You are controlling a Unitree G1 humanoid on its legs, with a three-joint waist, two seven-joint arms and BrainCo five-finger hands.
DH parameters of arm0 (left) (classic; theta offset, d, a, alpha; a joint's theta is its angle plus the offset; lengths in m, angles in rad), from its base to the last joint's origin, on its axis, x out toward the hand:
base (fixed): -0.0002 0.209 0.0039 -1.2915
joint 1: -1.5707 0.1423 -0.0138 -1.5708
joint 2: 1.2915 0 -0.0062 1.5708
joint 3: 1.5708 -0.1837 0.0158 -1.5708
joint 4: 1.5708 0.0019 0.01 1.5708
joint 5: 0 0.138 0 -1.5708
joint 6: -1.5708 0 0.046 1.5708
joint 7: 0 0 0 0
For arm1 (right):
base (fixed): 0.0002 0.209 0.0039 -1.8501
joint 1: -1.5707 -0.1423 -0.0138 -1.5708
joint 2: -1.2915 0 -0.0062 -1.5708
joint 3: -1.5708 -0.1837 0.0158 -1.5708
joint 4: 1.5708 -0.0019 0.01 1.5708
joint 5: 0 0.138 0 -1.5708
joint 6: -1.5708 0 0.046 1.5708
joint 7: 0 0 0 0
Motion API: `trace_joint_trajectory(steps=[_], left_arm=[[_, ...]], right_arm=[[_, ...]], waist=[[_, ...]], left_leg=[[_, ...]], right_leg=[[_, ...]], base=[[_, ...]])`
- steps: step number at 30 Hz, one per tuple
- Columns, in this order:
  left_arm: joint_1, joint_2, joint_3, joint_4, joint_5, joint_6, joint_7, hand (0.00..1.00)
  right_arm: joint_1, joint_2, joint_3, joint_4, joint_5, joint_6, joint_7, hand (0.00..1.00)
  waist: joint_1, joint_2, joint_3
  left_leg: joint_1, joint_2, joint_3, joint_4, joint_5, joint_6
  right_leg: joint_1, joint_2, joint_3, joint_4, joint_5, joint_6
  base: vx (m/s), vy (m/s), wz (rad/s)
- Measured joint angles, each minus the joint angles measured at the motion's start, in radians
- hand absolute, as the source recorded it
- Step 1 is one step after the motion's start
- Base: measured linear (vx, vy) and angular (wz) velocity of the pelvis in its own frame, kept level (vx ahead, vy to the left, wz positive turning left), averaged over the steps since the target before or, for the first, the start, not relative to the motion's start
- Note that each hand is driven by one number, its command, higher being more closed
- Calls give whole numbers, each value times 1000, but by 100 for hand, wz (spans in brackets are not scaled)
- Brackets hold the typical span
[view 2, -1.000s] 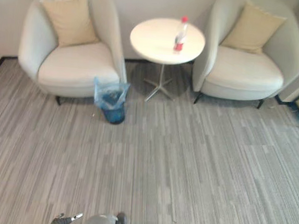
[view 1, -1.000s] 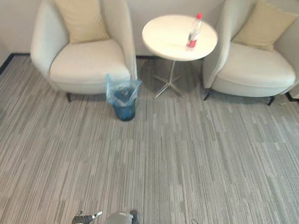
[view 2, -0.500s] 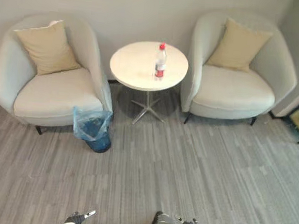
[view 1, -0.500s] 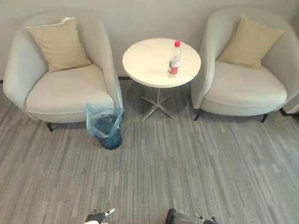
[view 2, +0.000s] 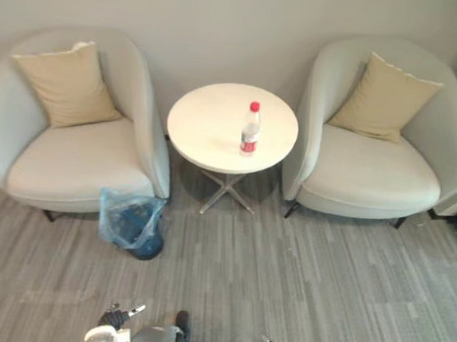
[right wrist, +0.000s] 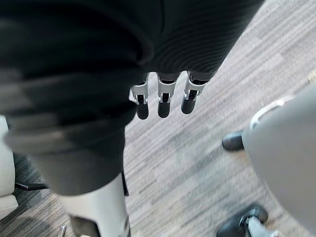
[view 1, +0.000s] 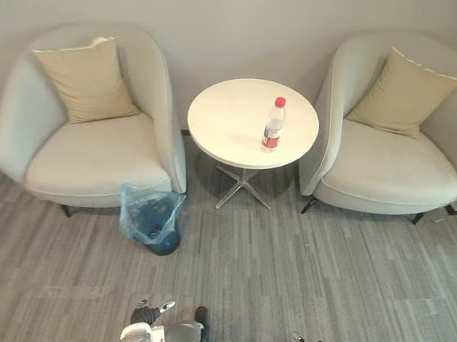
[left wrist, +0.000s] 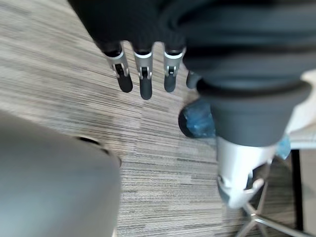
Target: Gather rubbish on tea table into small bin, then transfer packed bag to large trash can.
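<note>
Armchair (view 1: 94,155) in pale cream stands at the left against the wall, a tan cushion (view 1: 84,78) propped upright against its back. Just in front of its right front corner, the small bin (view 1: 153,222) sits on the grey striped carpet (view 1: 300,265), lined with a blue bag whose rim stands up loosely around the top. Near the lower edge of the head views, in line with the bin but well apart from it, the left hand (left wrist: 144,81) hangs low over the carpet, fingers straight and relaxed, holding nothing. To the right of the bin stands the round white table (view 1: 228,127), between the two chairs. A clear plastic bottle (view 1: 273,125) with a red cap and red label stands upright on it, towards its right side. The right hand (right wrist: 163,101) also hangs near the lower edge, fingers loose and straight, empty, over bare carpet. At the far right, a second cream armchair (view 1: 389,169) holds a tan cushion (view 1: 403,94) leaning against its back.
</note>
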State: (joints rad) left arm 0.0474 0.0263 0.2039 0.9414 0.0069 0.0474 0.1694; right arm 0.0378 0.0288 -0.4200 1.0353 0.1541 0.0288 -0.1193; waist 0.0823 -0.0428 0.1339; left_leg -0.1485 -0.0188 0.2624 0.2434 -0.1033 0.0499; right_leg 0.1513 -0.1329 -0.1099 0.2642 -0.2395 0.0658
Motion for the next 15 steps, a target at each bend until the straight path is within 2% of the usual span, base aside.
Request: trace_joint_trajectory(steps=[1, 3, 5, 6, 8, 9, 10, 11, 12, 13, 14, 15], left_arm=[[0, 1, -6, 4, 0, 1, 0, 0], [0, 5, -20, 10, -2, 7, -3, 0], [1, 10, -28, 29, -7, 9, -3, 0], [3, 10, -29, 33, -9, 10, -3, 0], [2, 7, -29, 41, -9, 9, -3, 0], [3, 7, -28, 43, -9, 8, -4, 0], [5, 5, -27, 47, -9, 8, -5, 0], [5, 1, -26, 48, -9, 8, -5, 0], [10, 0, -23, 45, -9, 7, -5, 0], [18, 5, -21, 42, -8, 7, -7, 0], [12, 4, -9, 50, -8, 5, -8, 0], [11, -12, 4, 49, -9, 6, -9, 0]], right_arm=[[1, -2, 1, -2, -1, -1, 4, 0], [3, -7, 5, -23, -2, -2, 13, 0], [10, -10, 15, -43, -4, -2, 16, 0], [12, -14, 19, -49, -7, -2, 19, 0], [22, -17, 19, -60, -9, -3, 21, 0], [22, -17, 19, -60, -11, -3, 21, 0], [23, -19, 13, -59, -20, -3, 22, 0], [22, -21, 11, -60, -24, -3, 23, 0], [19, -21, 11, -60, -27, -3, 23, 0], [20, -17, 13, -54, -28, -3, 23, 0], [16, -9, 5, -47, -21, -6, 26, 0], [11, -22, 4, -44, -24, -9, 25, 0]], waist=[[3, 2, -1], [-7, 10, 6], [-25, 19, 11], [-24, 19, 13], [-32, 21, 14], [-35, 21, 14], [-40, 25, 17], [-43, 32, 21], [-44, 33, 22], [-44, 19, 19], [-48, 12, 22], [-46, 35, 22]], left_leg=[[39, -8, 2, -21, -16, 0], [131, -16, -17, -63, -55, -3], [200, -16, -37, -77, -75, -11], [263, -16, -41, -112, -78, -13], [330, -3, -65, -139, -82, -21], [336, 0, -71, -139, -83, -22], [363, 12, -89, -139, -91, -34], [382, 26, -101, -141, -106, -45], [395, 38, -122, -142, -127, -62], [404, 33, -148, -139, -144, -82], [426, 30, -186, -135, -160, -98], [432, 48, -195, -131, -160, -98]], right_leg=[[-48, -10, 27, 137, 8, 15], [-189, -38, 38, 492, 60, 99], [-265, -65, -1, 661, 52, 86], [-309, -86, -36, 697, 26, 71], [-365, -96, -87, 611, -18, 37], [-373, -94, -93, 571, -17, 36], [-386, -84, -99, 447, -3, 19], [-400, -66, -91, 356, 15, 8], [-409, -32, -60, 243, 63, 0], [-406, -6, -1, 141, 162, -18], [-408, 1, 17, 158, 177, -35], [-404, 13, 3, 171, 172, -44]], base=[[522, 193, -17], [409, 138, 4], [351, 50, 27], [377, 12, 26], [390, -35, 35], [329, -104, 51], [274, -120, 50], [459, -250, 62], [452, -301, 54], [457, -326, 54], [300, -239, 31], [287, -231, 20]])
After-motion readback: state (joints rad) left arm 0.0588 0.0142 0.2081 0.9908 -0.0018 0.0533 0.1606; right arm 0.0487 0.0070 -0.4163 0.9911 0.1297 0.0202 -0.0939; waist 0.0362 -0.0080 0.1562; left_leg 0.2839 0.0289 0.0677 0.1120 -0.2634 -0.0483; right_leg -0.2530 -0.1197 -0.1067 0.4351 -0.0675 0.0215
